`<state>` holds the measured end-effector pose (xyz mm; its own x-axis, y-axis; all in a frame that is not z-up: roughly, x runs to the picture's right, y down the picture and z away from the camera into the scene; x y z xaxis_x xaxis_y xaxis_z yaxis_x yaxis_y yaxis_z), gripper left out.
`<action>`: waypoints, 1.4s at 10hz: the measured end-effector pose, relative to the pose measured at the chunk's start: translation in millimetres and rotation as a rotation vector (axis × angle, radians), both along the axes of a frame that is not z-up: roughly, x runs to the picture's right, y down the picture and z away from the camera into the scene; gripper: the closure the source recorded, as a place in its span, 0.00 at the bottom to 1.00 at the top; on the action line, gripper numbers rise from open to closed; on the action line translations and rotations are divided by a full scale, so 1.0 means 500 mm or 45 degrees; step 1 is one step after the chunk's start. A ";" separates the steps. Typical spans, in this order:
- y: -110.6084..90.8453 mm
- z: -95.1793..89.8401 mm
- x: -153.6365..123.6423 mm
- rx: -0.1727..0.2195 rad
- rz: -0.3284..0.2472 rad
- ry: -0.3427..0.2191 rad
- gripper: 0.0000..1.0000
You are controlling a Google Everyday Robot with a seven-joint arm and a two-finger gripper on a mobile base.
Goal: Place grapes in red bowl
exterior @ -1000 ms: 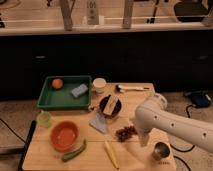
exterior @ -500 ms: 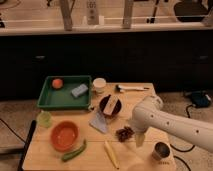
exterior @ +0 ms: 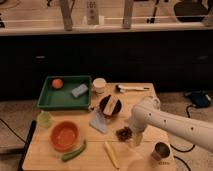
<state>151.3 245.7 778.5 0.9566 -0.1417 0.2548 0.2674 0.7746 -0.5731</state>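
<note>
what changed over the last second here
The arm has edged toward the grapes, bringing the gripper right beside them; it does not hold them yet. The grapes, red bowl, green tray and metal cup have not moved.

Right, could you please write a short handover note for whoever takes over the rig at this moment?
Gripper: down low over the right half of the table, right beside the grapes; contact cannot be told.
Grapes: lying on the table, in front of the dark plate and left of the metal cup.
Red bowl: front left of the table, with no grapes in it.
Done: nothing placed yet.
Left: grasp the grapes, carry them left to the red bowl, release.
</note>
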 end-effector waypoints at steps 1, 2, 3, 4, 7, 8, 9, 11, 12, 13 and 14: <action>0.004 0.007 0.002 -0.005 0.008 0.000 0.20; 0.007 0.015 0.000 -0.011 0.013 -0.004 0.20; 0.013 0.022 0.001 -0.018 0.022 -0.005 0.20; 0.016 0.027 0.005 -0.022 0.029 -0.004 0.20; 0.023 0.044 0.013 -0.033 0.044 -0.008 0.20; 0.025 0.048 0.014 -0.036 0.049 -0.010 0.20; 0.025 0.052 0.018 -0.039 0.054 -0.008 0.20; 0.028 0.060 0.024 -0.047 0.061 -0.009 0.20; 0.030 0.064 0.026 -0.054 0.062 -0.009 0.20; 0.031 0.067 0.028 -0.059 0.063 -0.010 0.20; 0.031 0.068 0.032 -0.064 0.063 -0.008 0.21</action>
<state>167.0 261.4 812.7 0.9604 -0.0810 0.2667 0.2333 0.7574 -0.6099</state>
